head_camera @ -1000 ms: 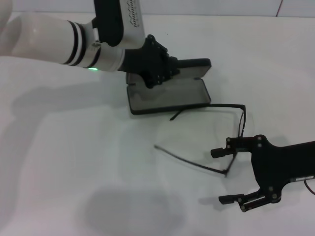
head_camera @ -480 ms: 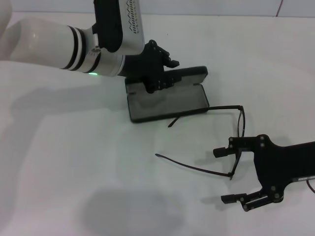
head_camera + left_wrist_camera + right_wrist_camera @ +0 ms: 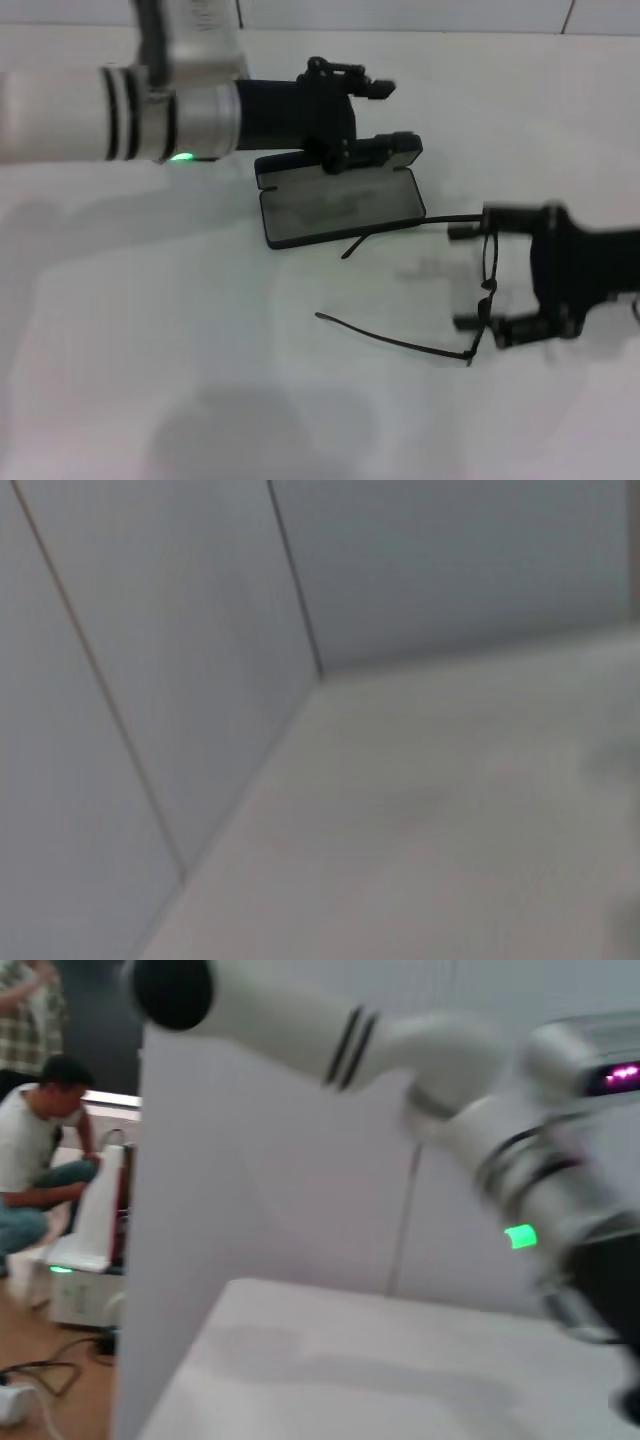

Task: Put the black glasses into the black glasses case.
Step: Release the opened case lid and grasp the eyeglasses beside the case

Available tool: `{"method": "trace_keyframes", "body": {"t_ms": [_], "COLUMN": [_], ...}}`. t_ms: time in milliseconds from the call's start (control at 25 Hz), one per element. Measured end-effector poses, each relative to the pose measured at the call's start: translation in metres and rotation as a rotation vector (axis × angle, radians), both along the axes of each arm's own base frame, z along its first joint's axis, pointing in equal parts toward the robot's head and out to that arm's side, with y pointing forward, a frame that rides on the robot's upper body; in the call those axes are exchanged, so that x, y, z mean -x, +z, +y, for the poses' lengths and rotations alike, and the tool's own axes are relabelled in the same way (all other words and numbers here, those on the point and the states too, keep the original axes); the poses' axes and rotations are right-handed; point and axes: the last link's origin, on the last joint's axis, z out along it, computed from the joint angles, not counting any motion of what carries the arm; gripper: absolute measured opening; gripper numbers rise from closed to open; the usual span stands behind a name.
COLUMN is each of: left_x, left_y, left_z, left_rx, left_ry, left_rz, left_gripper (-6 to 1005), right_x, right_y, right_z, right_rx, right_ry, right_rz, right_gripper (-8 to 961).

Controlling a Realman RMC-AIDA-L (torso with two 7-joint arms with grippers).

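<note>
Right claw (image 3: 467, 278) astride black glasses (image 3: 478, 300), no legible lettering

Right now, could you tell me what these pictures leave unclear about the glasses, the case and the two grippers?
- Head view: the right gripper is smeared, straddling the black glasses; contact with the frame cannot be told.
- Head view: the left gripper covers part of the black glasses case lid; touching or hovering is unclear.
- Left wrist view: only wall and table.
- Right wrist view: neither glasses nor case.
</note>
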Motion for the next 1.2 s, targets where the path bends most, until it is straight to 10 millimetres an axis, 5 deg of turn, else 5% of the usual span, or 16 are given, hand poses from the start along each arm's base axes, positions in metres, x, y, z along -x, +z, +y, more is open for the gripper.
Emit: {"method": "trace_keyframes", "body": {"t_ms": [320,440,800,1200], "left_x": [0.036,0.047,0.063,0.066], "left_y": [0.021,0.020,0.018,0.017], "left_z": [-0.040,-0.047,-0.051,-0.050], "left_rx": [-0.055,-0.044,-0.053,-0.065], "left_ry": [0.078,0.123,0.213,0.229], "left_rz": [-0.352,-0.377,-0.427,-0.437], "left_gripper": [572,572,570,569], "right_x": [0.039,0.068,0.107,0.100], "right_y": [0.037,0.035,-0.010,-0.051], "right_z": [0.024,0.025,0.039,0.045], "right_rx": [0.012,0.063,-0.021,-0.042], "right_ry": [0.176,0.260,0.486,0.630], "right_rz": [-0.430,-0.788,-1.100,-1.214], "right_gripper": [769,768,763,758]}}
